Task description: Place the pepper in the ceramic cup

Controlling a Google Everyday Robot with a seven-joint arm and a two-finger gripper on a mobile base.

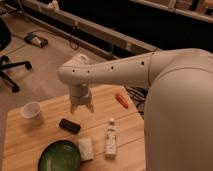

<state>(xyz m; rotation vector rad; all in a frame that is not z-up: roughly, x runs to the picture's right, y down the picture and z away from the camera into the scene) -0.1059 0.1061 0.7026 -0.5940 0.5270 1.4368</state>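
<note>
The pepper [121,99] is a small orange-red piece lying on the wooden table [50,132] near its far right edge. The ceramic cup [32,112] is a small white round cup at the table's left side. My gripper [81,107] hangs from the white arm above the middle of the table, between cup and pepper, left of the pepper. Its fingers point down and hold nothing that I can see.
A black oblong block [69,125] lies just below the gripper. A round dark green plate [59,156] sits at the front, a pale block [86,148] beside it, and a white bottle [111,137] lies to the right. An office chair base [11,70] stands on the floor at left.
</note>
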